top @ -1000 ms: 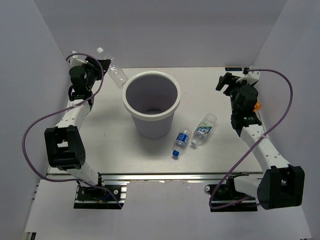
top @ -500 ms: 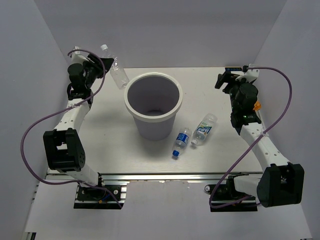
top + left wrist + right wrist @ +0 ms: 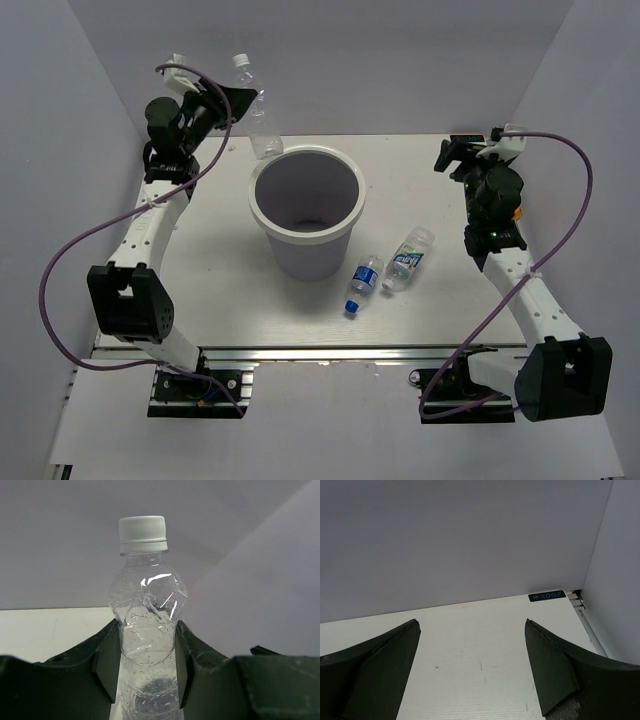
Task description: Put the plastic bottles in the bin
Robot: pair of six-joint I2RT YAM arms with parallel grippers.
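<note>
**clear unlabelled bottle held in the left hand, at the bin's far-left rim**

the clear unlabelled bottle (image 3: pixel 257 115) is up off the table (image 3: pixel 210 260), clamped in the left hand (image 3: pixel 243 98). seen from above, its white cap leans up and away and its base sits just beyond the far-left rim of the bin (image 3: pixel 252 200). in the left wrist view the two dark fingers (image 3: pixel 107 665) press on either side of the bottle's body below the shoulder, with the cap and neck standing clear above them.

the bin stands upright near the middle of the table, its opening facing up. to its near right two more bottles lie on their sides. the blue-labelled bottle (image 3: pixel 362 282) is just beside the bin's base, and the green-white-labelled bottle (image 3: pixel 408 257) is just to the right of that one. an orange bottle (image 3: pixel 516 212) shows only as a sliver behind the right arm.

the right hand (image 3: pixel 455 157) hangs over the far-right corner of the table, its fingers (image 3: pixel 375 670) spread wide with only bare table between them. a small black label plate (image 3: pixel 546 596) sits at the table's far edge.
</note>
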